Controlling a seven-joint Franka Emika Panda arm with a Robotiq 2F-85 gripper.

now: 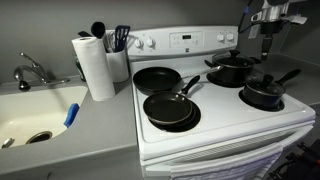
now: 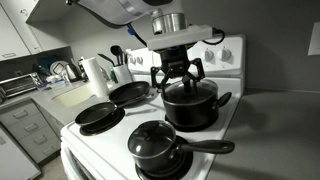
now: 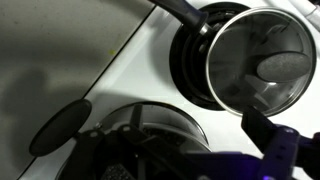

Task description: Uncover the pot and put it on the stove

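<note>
A wide, low black pot (image 2: 192, 110) with two short side handles is seen on a rear coil burner of the white electric stove (image 1: 225, 130), close to the raised back panel. A round clear-glass lid (image 2: 184, 92) with a black knob is seated on the pot. The black gripper (image 2: 178, 80) is held to the right of the pot, pointing down. Its fingers (image 2: 160, 78) are spread apart to the right of the knob, with nothing held between them. Whether they touch the lid cannot be told.

On the burner in front of the pot, a smaller black saucepan (image 2: 158, 148) with one long handle is found, also covered by a glass lid. A flat black frying pan (image 1: 170, 110) is set on the front burner beside the saucepan, and a second frying pan (image 1: 157, 78) on the burner behind it. On the grey table (image 1: 110, 125) beside the stove, a white paper-towel roll (image 1: 97, 67) is stood upright near a pale sink (image 1: 35, 115).
</note>
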